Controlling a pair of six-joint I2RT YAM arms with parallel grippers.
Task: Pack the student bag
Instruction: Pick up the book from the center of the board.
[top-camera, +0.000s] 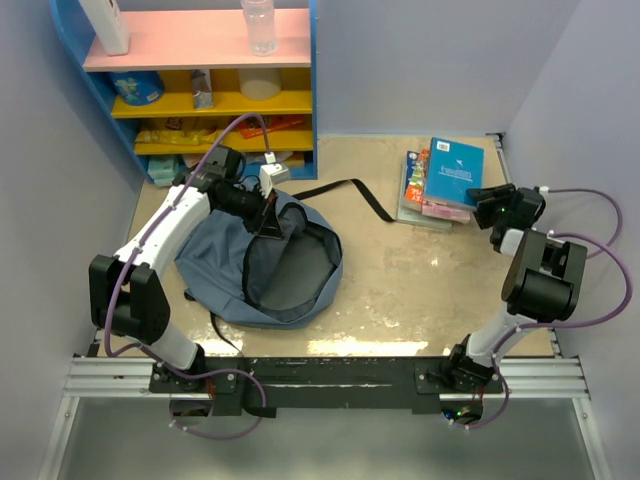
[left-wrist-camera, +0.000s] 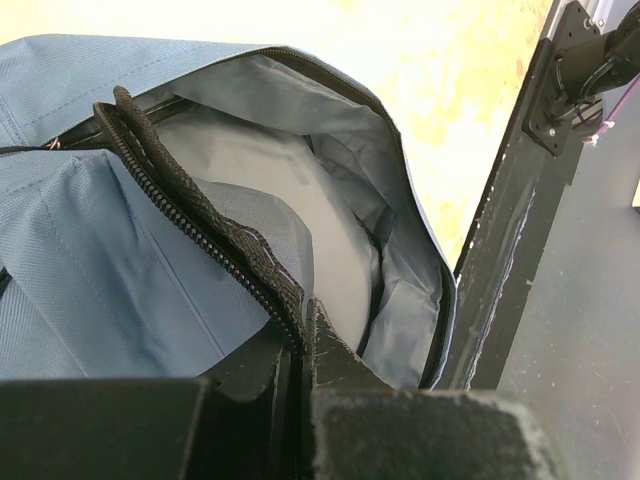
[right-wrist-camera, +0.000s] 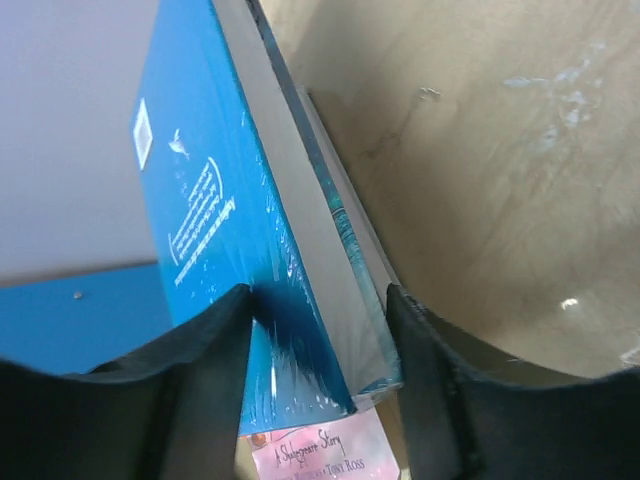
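Observation:
The student bag (top-camera: 260, 265), slate-blue with grey lining, lies on the table at left centre with its mouth open. My left gripper (top-camera: 268, 212) is shut on the bag's black zipper edge (left-wrist-camera: 215, 245) at the far rim and holds it up. The lining (left-wrist-camera: 330, 230) shows inside the mouth. My right gripper (top-camera: 487, 203) is at the near right corner of a stack of books (top-camera: 440, 185). In the right wrist view its fingers (right-wrist-camera: 205, 345) stand open on either side of the top blue book (right-wrist-camera: 210, 220), close to it.
A pink book (right-wrist-camera: 320, 455) lies lower in the stack. A blue, pink and yellow shelf unit (top-camera: 200, 80) with a bottle and boxes stands at the back left. A black strap (top-camera: 350, 190) trails from the bag towards the books. Walls close in left and right.

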